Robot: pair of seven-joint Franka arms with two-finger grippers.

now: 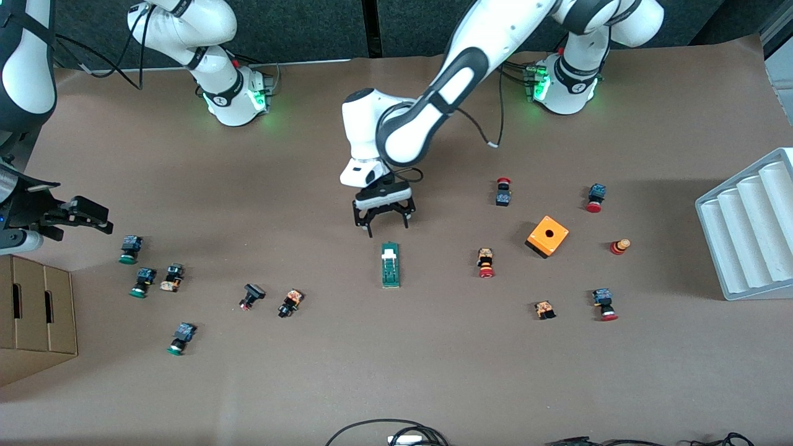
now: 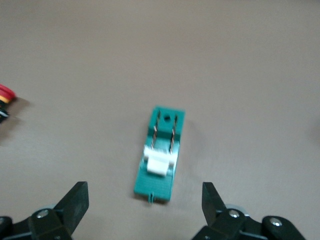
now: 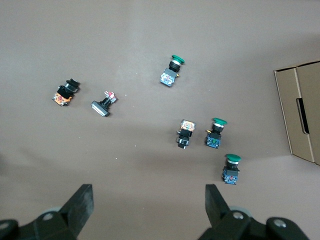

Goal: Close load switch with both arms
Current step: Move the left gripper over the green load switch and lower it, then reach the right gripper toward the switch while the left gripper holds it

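The load switch [image 1: 390, 265] lies flat near the middle of the worktop [image 1: 396, 371], its long axis running toward the front camera, with the white piece at the end nearer the arm bases. In the left wrist view the switch [image 2: 160, 155] shows two thin metal posts and a white block across them; whether that block is seated fully down cannot be judged from this angle.

The left tool [image 1: 383, 223] hangs well above the worktop just behind the switch's white end, fingers spread wide, holding nothing and clear of the switch. Its fingertips [image 2: 75, 200] flank the switch in its own camera.

The right tool [image 1: 80, 217] is up in the air at the right arm's end of the worktop, over bare surface near a cardboard box [image 1: 34, 316]. Its fingers [image 3: 82, 202] are wide apart and empty. That arm waits.

Green-capped push-buttons [image 1: 130, 249] lie scattered toward the right arm's end, with a few dark ones [image 1: 290, 302] nearer the switch. Toward the left arm's end lie red-capped push-buttons [image 1: 486, 262], an orange cube [image 1: 547, 236] with a hole in its top face, and a white ribbed tray [image 1: 749, 229] at the worktop's edge.
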